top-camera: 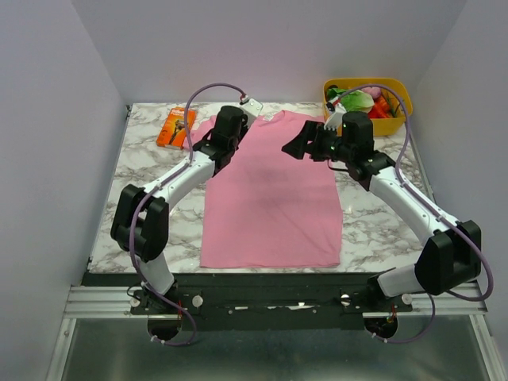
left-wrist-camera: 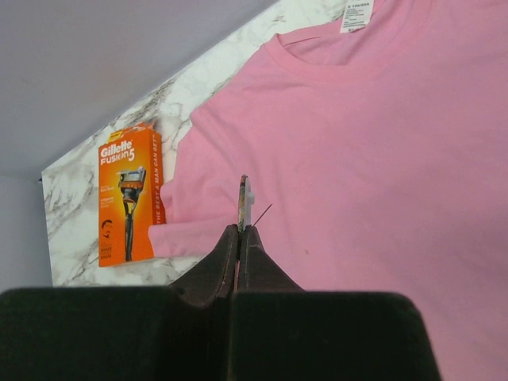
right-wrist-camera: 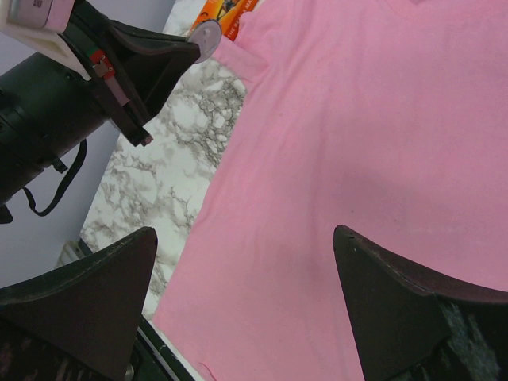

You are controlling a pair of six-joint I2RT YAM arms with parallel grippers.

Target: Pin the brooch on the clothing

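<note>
The pink T-shirt (top-camera: 270,206) lies flat on the marble table, its white neck label (left-wrist-camera: 356,15) at the far end. My left gripper (top-camera: 203,148) hovers over the shirt's left sleeve, shut on the brooch (left-wrist-camera: 244,200). The brooch shows edge-on between the fingertips, with a thin pin sticking out to the right. In the right wrist view the brooch (right-wrist-camera: 207,38) is a small round disc at the left gripper's tip. My right gripper (top-camera: 295,148) is open and empty above the shirt's chest (right-wrist-camera: 357,143). In the left wrist view the shirt (left-wrist-camera: 381,159) fills the right side.
An orange razor package (top-camera: 175,127) lies on the table left of the sleeve, also in the left wrist view (left-wrist-camera: 127,202). A yellow basket (top-camera: 399,89) with colourful items stands at the back right. White walls close in the table.
</note>
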